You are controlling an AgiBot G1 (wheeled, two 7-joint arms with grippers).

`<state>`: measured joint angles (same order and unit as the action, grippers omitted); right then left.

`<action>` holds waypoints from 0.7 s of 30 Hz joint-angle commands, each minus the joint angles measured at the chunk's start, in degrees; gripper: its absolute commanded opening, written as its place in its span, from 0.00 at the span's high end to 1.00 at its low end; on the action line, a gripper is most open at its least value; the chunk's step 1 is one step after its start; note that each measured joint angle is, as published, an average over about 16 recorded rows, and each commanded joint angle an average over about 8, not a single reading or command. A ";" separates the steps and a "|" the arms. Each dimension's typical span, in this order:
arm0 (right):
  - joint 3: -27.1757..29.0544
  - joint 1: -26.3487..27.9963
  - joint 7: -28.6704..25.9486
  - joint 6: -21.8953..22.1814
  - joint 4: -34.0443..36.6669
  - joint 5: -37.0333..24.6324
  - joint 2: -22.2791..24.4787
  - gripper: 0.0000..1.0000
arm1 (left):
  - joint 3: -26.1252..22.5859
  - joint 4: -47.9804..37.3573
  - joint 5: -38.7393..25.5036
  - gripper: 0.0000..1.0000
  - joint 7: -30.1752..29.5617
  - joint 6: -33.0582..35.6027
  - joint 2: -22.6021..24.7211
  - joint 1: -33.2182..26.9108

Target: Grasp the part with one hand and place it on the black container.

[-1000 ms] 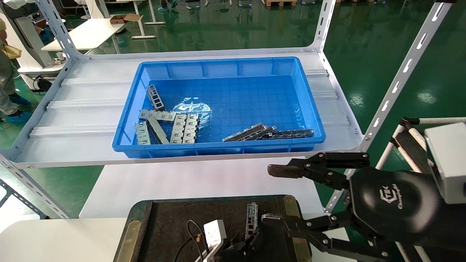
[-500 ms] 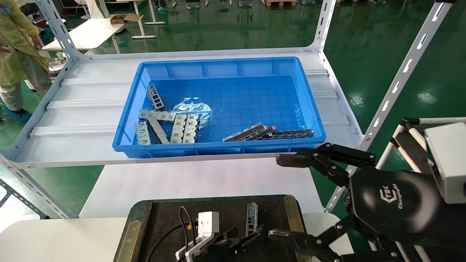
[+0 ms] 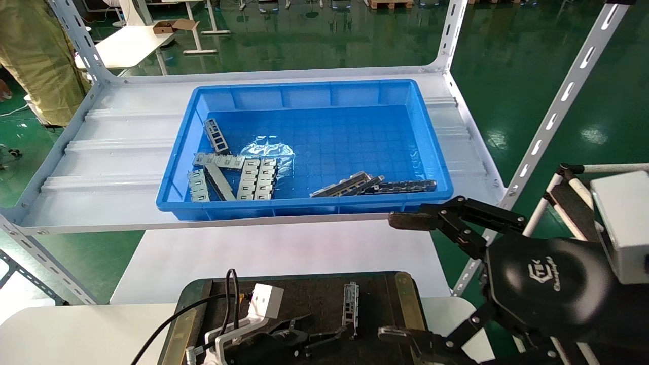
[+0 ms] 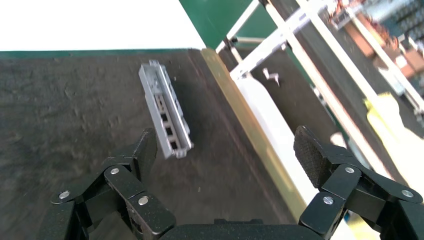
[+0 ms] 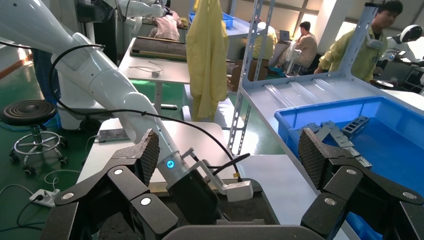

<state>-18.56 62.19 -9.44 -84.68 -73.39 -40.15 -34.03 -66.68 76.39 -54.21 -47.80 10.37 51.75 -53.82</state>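
Observation:
The part point(image 3: 350, 302), a narrow silver-grey channel with rectangular cutouts, lies flat on the black container point(image 3: 304, 293) near its right brass strip. In the left wrist view the part point(image 4: 165, 117) rests on the rough dark surface point(image 4: 70, 110), just beyond one finger. My left gripper point(image 3: 317, 329), the hand with the white box and cable loop, hovers low over the container, open and empty point(image 4: 226, 150). My right gripper point(image 3: 398, 276) hangs off the container's right side, wide open with nothing in it point(image 5: 230, 150).
A blue bin point(image 3: 304, 208) on the grey shelf point(image 3: 101, 152) behind holds several more metal brackets and plates. Slotted shelf posts point(image 3: 557, 101) rise at the right. A person in yellow stands at the far left.
My left gripper has drawn back to the left, away from the part, which stays lying on the container. The right gripper has stayed in place.

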 commanded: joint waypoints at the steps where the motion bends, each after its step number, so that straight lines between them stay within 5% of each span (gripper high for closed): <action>1: 0.00 0.00 0.00 0.00 0.00 0.00 0.00 0.00 | 1.77 -0.04 0.07 0.00 1.06 3.34 -1.38 0.09; 21: -0.04 0.01 0.02 0.02 0.00 0.03 0.02 0.00 | 17.66 -7.76 17.57 0.00 24.45 43.17 -10.33 3.44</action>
<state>-18.60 62.19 -9.42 -84.66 -73.39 -40.12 -34.01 -49.86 68.96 -37.83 -24.73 52.38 41.32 -50.91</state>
